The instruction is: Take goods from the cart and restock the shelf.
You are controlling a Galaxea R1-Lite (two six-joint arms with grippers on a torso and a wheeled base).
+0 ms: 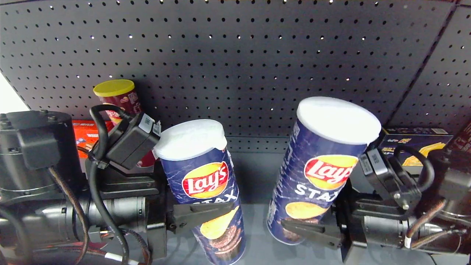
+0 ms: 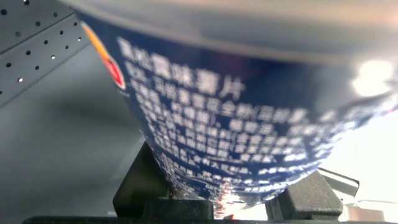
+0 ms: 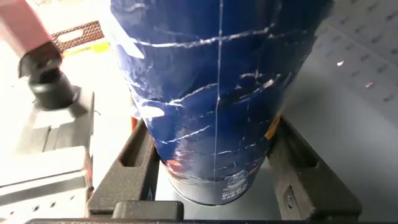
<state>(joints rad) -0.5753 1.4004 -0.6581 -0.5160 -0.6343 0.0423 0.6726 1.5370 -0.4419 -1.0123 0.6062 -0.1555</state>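
Blue crisp cans with white lids sit in both grippers, out in front of the pegboard and over the grey shelf board. The left gripper has its jaws closed on the lower body of the left can. The right gripper clamps the right can the same way, and each wrist view has a finger pressed to either side. Both cans lean, and I cannot tell whether their bases touch the board. A red can with a yellow lid and a dark blue box stand nearer the pegboard. I judge this to be the placing step. Next, each can needs righting and lowering until its base sits flat. The jaws should then part and draw back from the pegboard without tipping the can.
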